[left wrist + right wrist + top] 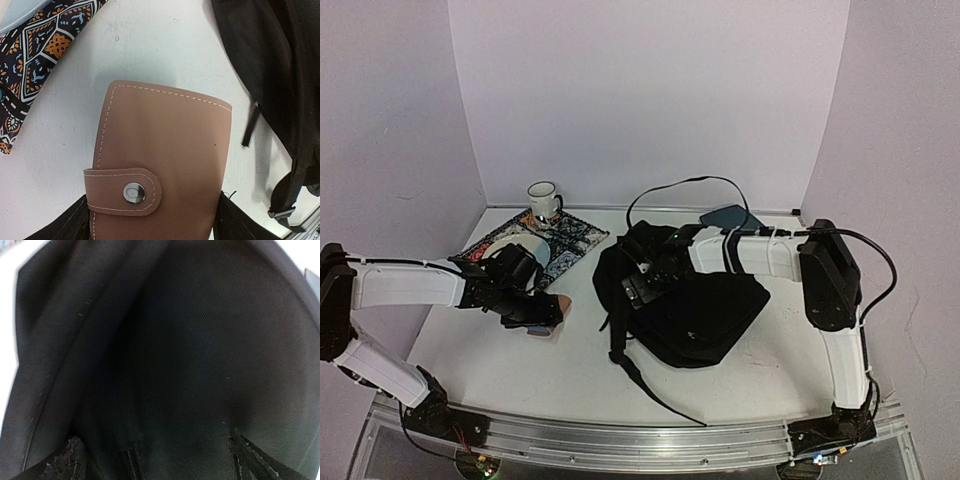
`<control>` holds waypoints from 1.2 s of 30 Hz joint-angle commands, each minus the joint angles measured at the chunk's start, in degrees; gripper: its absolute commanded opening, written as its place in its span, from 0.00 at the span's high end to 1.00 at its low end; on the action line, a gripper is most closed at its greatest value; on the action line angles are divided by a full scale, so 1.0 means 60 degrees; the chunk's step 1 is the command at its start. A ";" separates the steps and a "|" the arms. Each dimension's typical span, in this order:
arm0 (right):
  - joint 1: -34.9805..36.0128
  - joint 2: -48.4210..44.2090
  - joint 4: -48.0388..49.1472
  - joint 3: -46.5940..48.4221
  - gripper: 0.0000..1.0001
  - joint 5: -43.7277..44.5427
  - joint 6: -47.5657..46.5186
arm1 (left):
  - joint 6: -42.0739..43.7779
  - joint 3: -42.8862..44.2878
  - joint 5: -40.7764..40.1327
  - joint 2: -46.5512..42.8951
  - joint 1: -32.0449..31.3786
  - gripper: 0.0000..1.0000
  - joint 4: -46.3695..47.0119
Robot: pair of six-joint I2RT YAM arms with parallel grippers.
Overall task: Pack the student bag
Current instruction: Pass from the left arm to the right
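Left gripper (542, 308), its jaws set wide, seems to clasp a brown wallet (160, 150) by its two side edges, just above the white table (520, 370) and a little to the left of the student bag (705, 310). Right gripper (645, 285) is spread to its widest, nosed into the bag's mouth and seeing only dark lining; it grips nothing that shows. The bag slumps at mid-table, straps trailing toward the near edge. Packing looks barely underway: the wallet is not yet inside, and a dark-teal pad (728, 216) waits behind the bag. A patterned mat (565, 240) and a mug (543, 200) sit at the back left, with plain lilac walls (650, 100) closing in the table.
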 commanded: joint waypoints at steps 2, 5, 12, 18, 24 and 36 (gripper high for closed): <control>0.0207 -0.1896 0.0530 -0.0885 0.02 -0.0967 0.0972 | -0.0675 -0.0058 0.0551 -0.0842 -0.0131 0.20 0.0851; 0.0289 -0.2931 0.1467 -0.1971 0.02 -0.1575 0.1631 | -0.0963 -0.0029 0.0628 -0.1012 -0.0295 0.20 0.1160; 0.0346 -0.4405 0.3997 -0.3879 0.02 -0.2746 0.3130 | -0.1617 0.0077 0.0404 -0.1169 -0.0825 0.20 0.1797; 0.0349 -0.4432 0.6050 -0.4932 0.02 -0.3546 0.4808 | -0.2059 0.0160 0.0393 -0.1141 -0.1169 0.20 0.2448; 0.0353 -0.3794 0.6965 -0.4767 0.06 -0.3988 0.5673 | -0.2298 0.0365 0.0111 -0.0874 -0.1757 0.20 0.2947; 0.0361 -0.2904 0.7593 -0.4333 0.20 -0.4687 0.6391 | -0.2180 0.0901 -0.0988 -0.0357 -0.2579 0.20 0.3224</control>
